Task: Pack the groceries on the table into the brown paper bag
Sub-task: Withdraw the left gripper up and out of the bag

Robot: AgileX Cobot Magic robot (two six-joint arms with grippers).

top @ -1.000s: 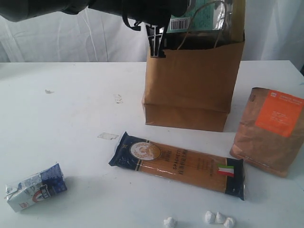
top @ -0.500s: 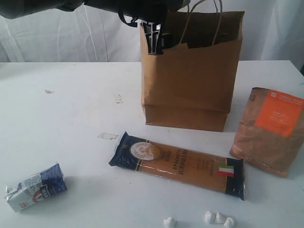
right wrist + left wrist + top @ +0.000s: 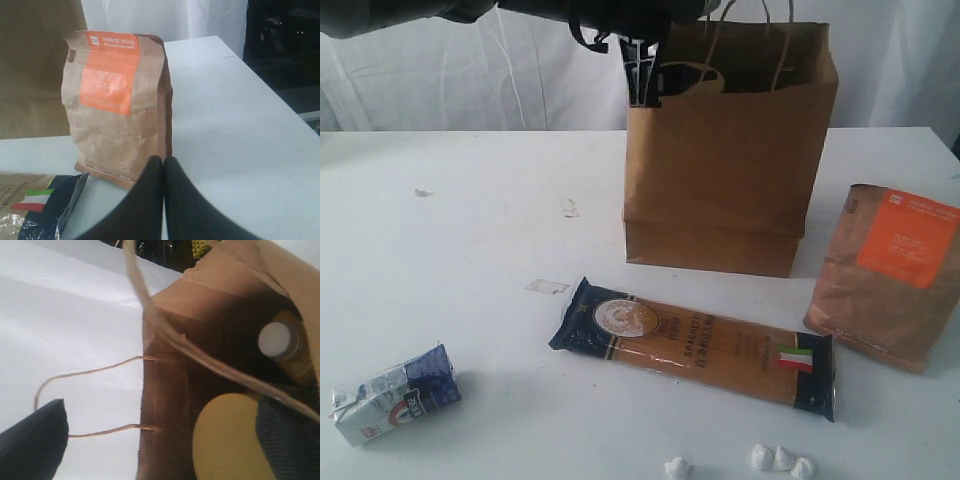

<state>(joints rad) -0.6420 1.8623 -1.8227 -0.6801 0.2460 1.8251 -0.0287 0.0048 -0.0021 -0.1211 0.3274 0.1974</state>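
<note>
- Brown paper bag (image 3: 725, 170) stands upright on the white table (image 3: 470, 230), toward the far side, mouth open, cord handles (image 3: 775, 40) sticking up.
- Left gripper (image 3: 645, 80) hangs at the bag's top left corner, right at the rim. It carries nothing.
- Left wrist view: left gripper (image 3: 162, 407) spread wide. One dark finger (image 3: 35, 440) sits outside the bag wall, the other over the bag's interior. A handle cord (image 3: 95, 405) loops out from the wall between them.
- Inside the bag, same view: a large yellow rounded item (image 3: 227, 440) low down, and deeper in a pale round-topped item (image 3: 277, 338). Cannot tell which groceries these are.
- Right gripper (image 3: 162, 165) is pressed fully together, nothing between the fingers, low over the table, pointed toward the brown pouch (image 3: 117, 105).
- Brown pouch (image 3: 890, 275) with orange label stands upright on the table, right of the bag and apart from it.
- Long dark-blue spaghetti packet (image 3: 695, 345) lies flat in front of the bag, set at a slant, its right end near the pouch's foot but not clearly touching.
- Small blue-white carton (image 3: 395, 393) lies on its side at the near left, well apart from everything else.
- Small white lumps (image 3: 780, 458) cluster at the near edge, just in front of the spaghetti packet.
- Flat paper scrap (image 3: 547, 287) lies left of the packet's upper end.
</note>
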